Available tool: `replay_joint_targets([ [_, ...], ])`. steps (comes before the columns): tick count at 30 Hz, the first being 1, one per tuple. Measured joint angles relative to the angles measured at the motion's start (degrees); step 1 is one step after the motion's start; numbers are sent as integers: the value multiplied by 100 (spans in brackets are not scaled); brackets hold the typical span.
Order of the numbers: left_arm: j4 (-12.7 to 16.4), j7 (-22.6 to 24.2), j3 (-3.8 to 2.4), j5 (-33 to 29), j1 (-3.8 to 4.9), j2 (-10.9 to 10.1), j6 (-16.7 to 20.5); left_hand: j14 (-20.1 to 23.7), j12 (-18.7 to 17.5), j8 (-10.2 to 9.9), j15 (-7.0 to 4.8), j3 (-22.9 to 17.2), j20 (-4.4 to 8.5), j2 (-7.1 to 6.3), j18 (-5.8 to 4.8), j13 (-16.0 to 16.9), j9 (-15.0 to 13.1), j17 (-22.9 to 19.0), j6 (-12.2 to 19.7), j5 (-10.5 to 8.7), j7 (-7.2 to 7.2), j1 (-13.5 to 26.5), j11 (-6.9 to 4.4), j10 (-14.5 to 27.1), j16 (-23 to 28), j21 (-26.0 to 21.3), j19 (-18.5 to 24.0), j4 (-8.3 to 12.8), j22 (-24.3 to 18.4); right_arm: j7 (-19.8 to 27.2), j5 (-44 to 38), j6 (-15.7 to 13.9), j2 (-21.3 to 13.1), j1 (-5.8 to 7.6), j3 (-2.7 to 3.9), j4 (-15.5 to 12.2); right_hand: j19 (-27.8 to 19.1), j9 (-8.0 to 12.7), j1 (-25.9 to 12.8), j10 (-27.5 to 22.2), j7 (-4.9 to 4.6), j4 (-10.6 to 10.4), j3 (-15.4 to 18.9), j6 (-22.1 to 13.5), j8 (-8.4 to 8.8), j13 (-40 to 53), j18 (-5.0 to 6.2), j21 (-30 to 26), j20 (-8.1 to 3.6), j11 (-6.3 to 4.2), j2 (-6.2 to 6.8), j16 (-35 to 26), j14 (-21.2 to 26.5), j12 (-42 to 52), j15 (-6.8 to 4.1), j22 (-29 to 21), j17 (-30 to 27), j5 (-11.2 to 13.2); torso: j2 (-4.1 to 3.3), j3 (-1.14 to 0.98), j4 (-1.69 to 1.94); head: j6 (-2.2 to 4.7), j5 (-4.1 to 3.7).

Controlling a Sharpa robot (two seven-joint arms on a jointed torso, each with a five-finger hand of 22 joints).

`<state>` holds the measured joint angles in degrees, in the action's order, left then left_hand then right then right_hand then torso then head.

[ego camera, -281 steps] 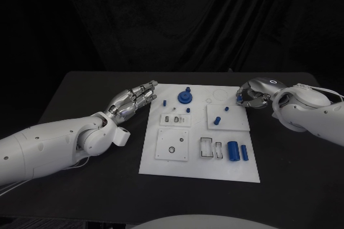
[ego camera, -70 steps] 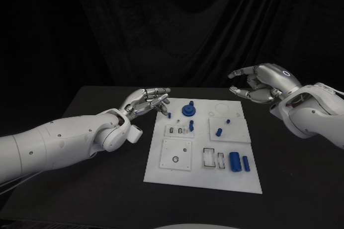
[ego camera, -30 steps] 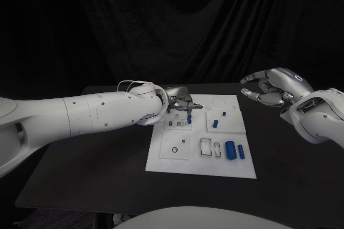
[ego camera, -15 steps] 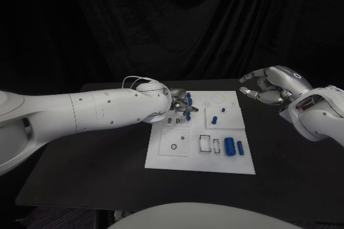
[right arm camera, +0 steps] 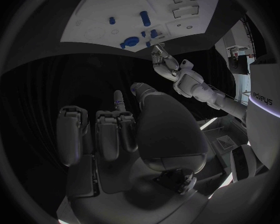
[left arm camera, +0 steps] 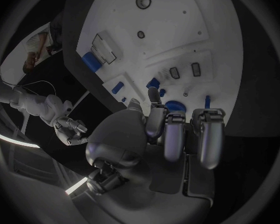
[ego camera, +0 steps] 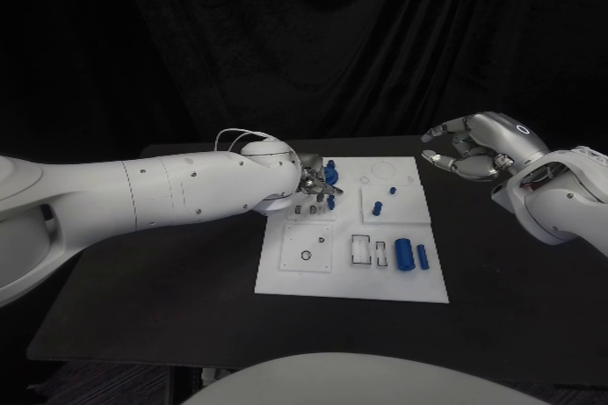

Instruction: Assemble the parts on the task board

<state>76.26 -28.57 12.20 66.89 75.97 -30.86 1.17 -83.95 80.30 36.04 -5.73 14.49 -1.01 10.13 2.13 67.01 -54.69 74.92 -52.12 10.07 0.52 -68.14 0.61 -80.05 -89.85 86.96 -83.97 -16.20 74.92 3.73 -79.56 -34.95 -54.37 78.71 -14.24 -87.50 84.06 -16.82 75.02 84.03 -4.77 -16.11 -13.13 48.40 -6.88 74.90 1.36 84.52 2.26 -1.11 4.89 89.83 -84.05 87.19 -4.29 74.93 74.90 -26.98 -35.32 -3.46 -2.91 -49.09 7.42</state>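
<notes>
Head view: left hand (ego camera: 314, 182) over the far-left part of the white board (ego camera: 298, 282), fingertips down among the small blue pegs (ego camera: 330, 169); whether it pinches one cannot be told. Right hand (ego camera: 479, 148) raised off the board's right edge, fingers curled, holding nothing.
Left wrist view: fingers (left arm camera: 171, 134) held together, just above a round blue knob (left arm camera: 175, 105); contact unclear.
Right wrist view: palm and curled fingers (right arm camera: 109, 129) bare, board (right arm camera: 115, 5) well apart.
Handling: pegs look small, light, rigid, smooth; probably best pinched on the sides, near the top.
</notes>
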Motion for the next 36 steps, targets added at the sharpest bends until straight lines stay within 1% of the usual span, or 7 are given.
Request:
replay_joint_targets([
  [1,-2,-11,0,0,0,3,-3,0,0,-2,0,-1,0,0,0,0,2,0,-1,0,0,0,-1,0,0,-1,0,0,0,-2,0,2,3,0,0,2,0,0,0,0,0,0,0,0,0,0,0,0,0,0,0,0,0,0,0,0,0,0,1,0,-1,-5,1],
  [5,-23,-48,0,2,0,17,-5,0,0,-380,1,-50,0,0,0,0,103,0,-75,46,53,0,-1,1,0,-44,0,-2,0,-9,1,13,20,-1,0,6,0,6,0,0,20,0,0,20,0,0,0,0,0,0,0,0,0,0,0,0,0,0,3,2,-3,-27,0],
  [7,-38,-55,0,3,0,28,-4,0,0,-478,1,-64,-1,0,0,0,128,0,-113,46,51,0,3,-3,0,-44,0,-15,0,-14,1,21,28,-1,0,10,0,6,0,0,20,0,0,20,0,0,0,0,0,0,0,0,0,0,0,-1,0,0,2,4,-3,-32,-6],
  [15,-121,-59,1,5,0,74,-2,-1,0,-632,3,-84,-1,0,0,0,164,0,-161,72,59,0,18,-20,0,-67,0,-6,-1,-27,1,45,53,-3,0,18,0,5,-24,0,-1,0,0,41,0,0,0,0,0,0,-24,0,0,0,0,-1,0,0,1,20,17,-57,-23],
  [21,-177,-52,1,7,0,110,3,-9,0,-988,11,-134,-1,-17,1,0,281,-1,-216,122,112,14,20,-23,0,-96,1,8,-1,-35,1,53,59,-5,0,23,0,5,-24,0,-1,0,0,41,0,2,0,0,0,0,-24,0,0,0,0,-1,0,0,1,27,23,-72,-7],
  [29,-243,-43,1,7,0,140,2,-10,-1,-1056,13,-150,-1,-54,1,-1,304,-1,-255,122,113,-23,14,-35,0,-119,1,-8,-1,-43,1,61,75,-5,0,34,0,5,-24,0,-1,0,0,40,0,4,0,0,0,0,-24,0,0,0,0,-1,0,0,-1,34,26,-90,-1],
  [36,-331,-30,1,8,0,194,-14,-10,-1,-1200,54,-205,-15,-54,1,-2,340,-1,-276,144,133,-23,21,-44,0,-163,14,0,-2,-47,1,67,91,-5,1,36,0,5,-24,0,-1,0,0,40,0,4,0,0,0,0,-24,0,0,0,0,-2,0,0,-1,34,24,-91,13],
])
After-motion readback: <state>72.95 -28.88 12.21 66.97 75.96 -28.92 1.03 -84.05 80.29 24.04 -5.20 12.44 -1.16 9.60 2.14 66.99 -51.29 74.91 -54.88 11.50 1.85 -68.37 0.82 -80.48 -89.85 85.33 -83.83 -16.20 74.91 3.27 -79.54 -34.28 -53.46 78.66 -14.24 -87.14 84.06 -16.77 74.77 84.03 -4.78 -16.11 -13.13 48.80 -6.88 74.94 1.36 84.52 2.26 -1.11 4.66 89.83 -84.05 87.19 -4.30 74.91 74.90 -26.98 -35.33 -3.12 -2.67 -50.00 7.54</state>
